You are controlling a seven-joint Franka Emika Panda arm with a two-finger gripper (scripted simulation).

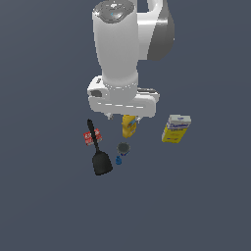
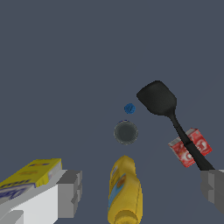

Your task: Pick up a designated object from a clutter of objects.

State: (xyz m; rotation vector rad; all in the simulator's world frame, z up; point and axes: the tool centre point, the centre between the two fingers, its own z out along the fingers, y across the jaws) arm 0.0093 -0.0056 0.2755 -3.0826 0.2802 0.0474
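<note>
The tiny bright-blue item lies on the floor just in front of the small grey can; it also shows in the wrist view, beside the can. The black spatula lies over the red packet. The yellow mustard bottle lies under my gripper, which hangs high above it, open and empty. In the wrist view its fingers stand wide apart either side of the bottle. The yellow-and-white box stands toward the exterior view's right.
The spatula and red packet sit close to the blue item on one side. The box is partly hidden behind a finger. Bare dark floor surrounds the cluster.
</note>
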